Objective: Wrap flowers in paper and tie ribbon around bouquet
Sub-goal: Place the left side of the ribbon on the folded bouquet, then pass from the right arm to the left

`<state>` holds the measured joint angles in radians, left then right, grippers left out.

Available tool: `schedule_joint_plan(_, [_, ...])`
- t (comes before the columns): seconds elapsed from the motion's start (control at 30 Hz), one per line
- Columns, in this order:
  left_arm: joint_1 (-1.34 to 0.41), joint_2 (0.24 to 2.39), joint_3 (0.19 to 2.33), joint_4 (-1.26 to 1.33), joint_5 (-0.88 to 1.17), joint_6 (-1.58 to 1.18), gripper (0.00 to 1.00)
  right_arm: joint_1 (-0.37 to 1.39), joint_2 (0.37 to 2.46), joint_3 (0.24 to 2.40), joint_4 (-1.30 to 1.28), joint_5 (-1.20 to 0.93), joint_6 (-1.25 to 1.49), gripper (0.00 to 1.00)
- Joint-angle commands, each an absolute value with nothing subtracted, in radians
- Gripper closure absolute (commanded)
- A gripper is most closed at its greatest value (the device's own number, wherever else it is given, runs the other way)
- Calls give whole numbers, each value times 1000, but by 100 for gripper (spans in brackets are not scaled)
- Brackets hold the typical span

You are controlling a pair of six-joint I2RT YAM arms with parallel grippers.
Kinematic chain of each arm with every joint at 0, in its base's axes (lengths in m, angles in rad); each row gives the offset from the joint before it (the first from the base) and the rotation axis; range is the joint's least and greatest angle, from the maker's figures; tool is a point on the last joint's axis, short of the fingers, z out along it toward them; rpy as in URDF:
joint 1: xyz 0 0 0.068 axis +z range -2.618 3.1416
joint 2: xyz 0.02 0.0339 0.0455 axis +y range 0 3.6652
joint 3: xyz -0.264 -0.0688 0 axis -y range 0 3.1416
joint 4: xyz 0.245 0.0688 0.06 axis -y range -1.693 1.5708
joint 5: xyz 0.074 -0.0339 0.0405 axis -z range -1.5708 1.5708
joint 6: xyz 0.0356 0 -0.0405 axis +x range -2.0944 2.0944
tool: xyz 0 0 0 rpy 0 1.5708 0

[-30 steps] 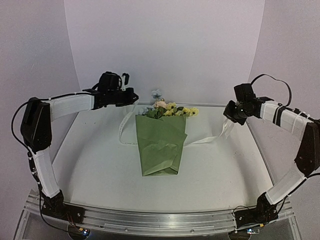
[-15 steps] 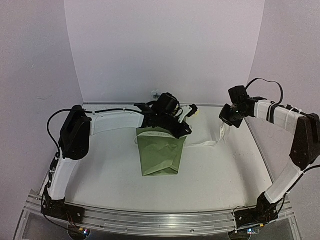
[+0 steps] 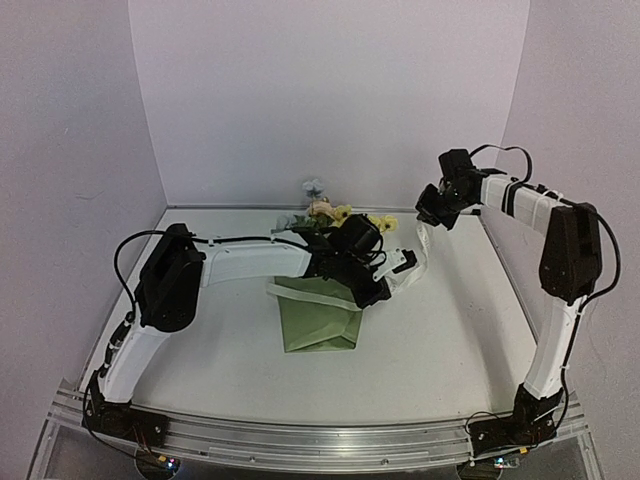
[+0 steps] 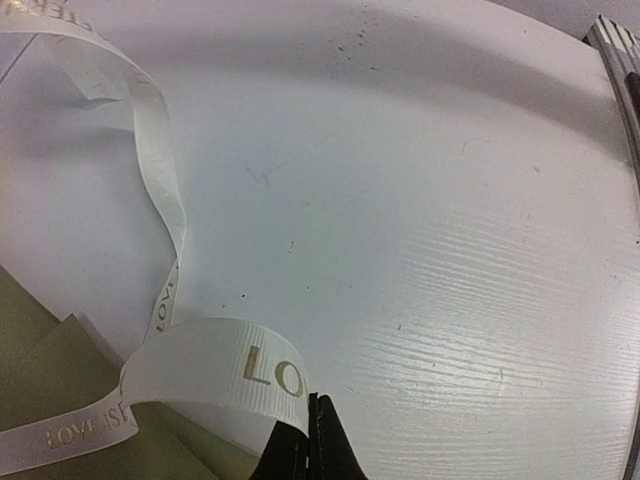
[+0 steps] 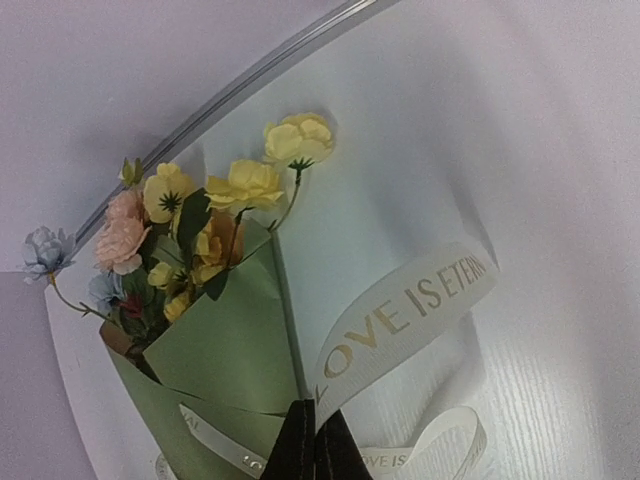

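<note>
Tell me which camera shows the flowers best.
Right wrist: the flowers fill the frame's left, each bloom distinct above the paper. The top view shows them small and far, partly behind the left arm. The left wrist shows none, only ribbon and paper.

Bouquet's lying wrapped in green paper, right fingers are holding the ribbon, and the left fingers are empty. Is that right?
Not quite. The left fingers are not empty: the left wrist view shows them shut on the ribbon too. The rest stands: the bouquet lies wrapped in green paper and the right fingers hold the ribbon.
</note>
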<state>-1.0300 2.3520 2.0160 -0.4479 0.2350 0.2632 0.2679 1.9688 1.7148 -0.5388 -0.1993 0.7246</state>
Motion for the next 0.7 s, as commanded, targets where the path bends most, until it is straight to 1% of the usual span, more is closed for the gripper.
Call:
schedule_joint_plan(0.0, [-993,2319,2002,-365,210,221,83,312,2047,1876,-558,-351,716,100])
schedule_joint_plan(0.03, [-976,2307,1990,-342,229,191,75,324,2060,1902,-558,-366,715,100])
schedule_joint_plan(0.1, [-943,2278,1958,-297,269,136,57,340,2083,1938,-558,-394,711,100])
schedule_joint_plan(0.13, [-933,2257,1934,-273,284,112,50,348,2094,1953,-558,-402,708,100])
schedule_joint_plan(0.2, [-904,2197,1869,-216,330,61,43,366,2113,1987,-558,-421,698,100])
schedule_joint_plan(0.27, [-870,2118,1757,-126,377,-28,39,380,2141,2019,-558,-442,688,100])
schedule_joint_plan(0.33, [-813,2027,1637,-1,432,-141,38,399,2163,2056,-558,-459,679,100])
schedule_joint_plan(0.43, [-730,1901,1441,167,441,-326,39,432,2191,2100,-558,-479,650,100])
schedule_joint_plan(0.53, [-648,1816,1296,248,438,-465,38,473,2215,2134,-558,-497,624,100])
schedule_joint_plan(0.67, [-548,1779,1170,326,491,-661,29,533,2246,2158,-558,-532,574,100])
